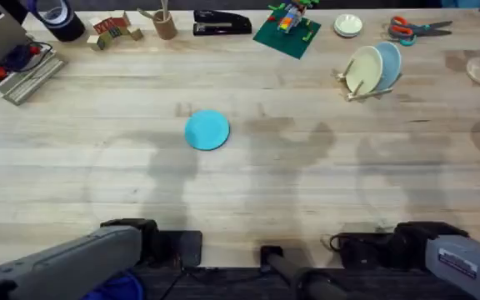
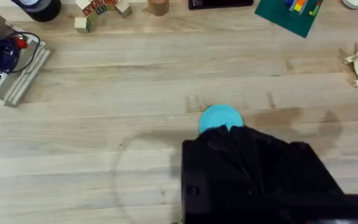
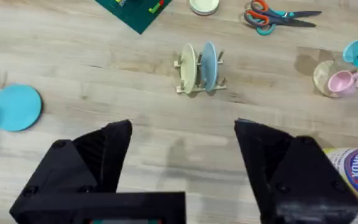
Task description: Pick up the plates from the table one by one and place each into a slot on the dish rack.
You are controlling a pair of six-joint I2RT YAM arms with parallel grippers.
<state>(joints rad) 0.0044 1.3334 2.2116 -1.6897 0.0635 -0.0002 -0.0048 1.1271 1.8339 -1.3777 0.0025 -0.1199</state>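
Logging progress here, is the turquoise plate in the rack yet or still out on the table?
Out: the turquoise plate lies flat on the table, apart from the dish rack.

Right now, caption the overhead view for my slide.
Turquoise plate flat on the table; cream and pale blue plates already upright in the dish rack.

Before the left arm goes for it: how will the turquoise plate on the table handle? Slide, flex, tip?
The turquoise plate lies flat on the bare wooden table, so its low rim likely gives the fingers little to catch. It probably slides if nudged rather than tips or rolls. It looks rigid and thin, like the two plates standing in the dish rack, so probably light.
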